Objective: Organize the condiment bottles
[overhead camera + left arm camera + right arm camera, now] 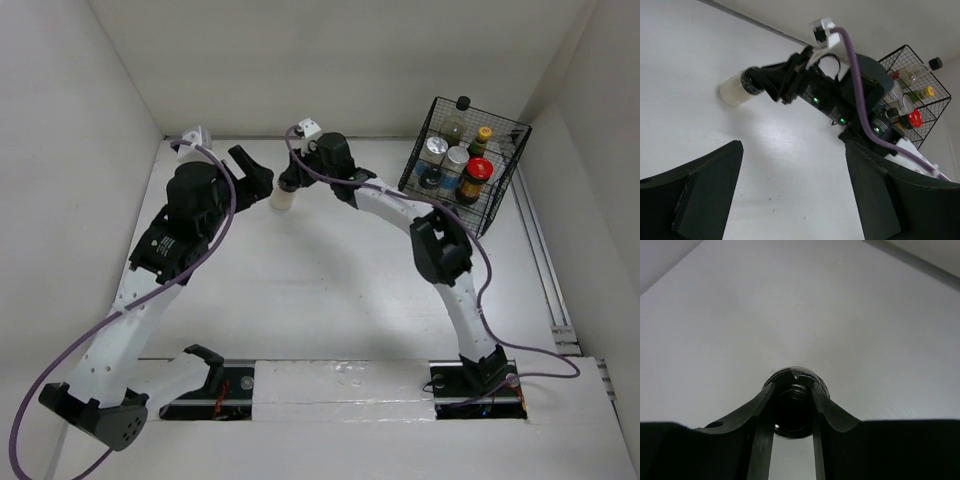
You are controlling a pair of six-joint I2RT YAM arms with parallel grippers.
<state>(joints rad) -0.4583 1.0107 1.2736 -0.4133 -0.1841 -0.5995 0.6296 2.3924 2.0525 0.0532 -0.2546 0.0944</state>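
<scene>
The pale black-capped bottle (283, 197) is at the back of the table, left of centre. My right gripper (296, 180) is shut on its black cap (796, 395), with one finger on each side of the cap. In the left wrist view the bottle (733, 92) points away from the right gripper (760, 81); I cannot tell whether it rests on the table. My left gripper (256, 172) is open and empty just left of the bottle, its fingers (705, 192) wide apart. The other bottles stand in the black wire basket (505, 190): a red-lidded jar (479, 168), two silver-lidded shakers (436, 149), a yellow-capped bottle (484, 133) and a black-capped one (462, 103).
The basket stands at the back right, close to the right wall, and also shows in the left wrist view (912, 62). White walls close the table on the left, back and right. The right arm (440, 250) stretches diagonally across the right half of the table.
</scene>
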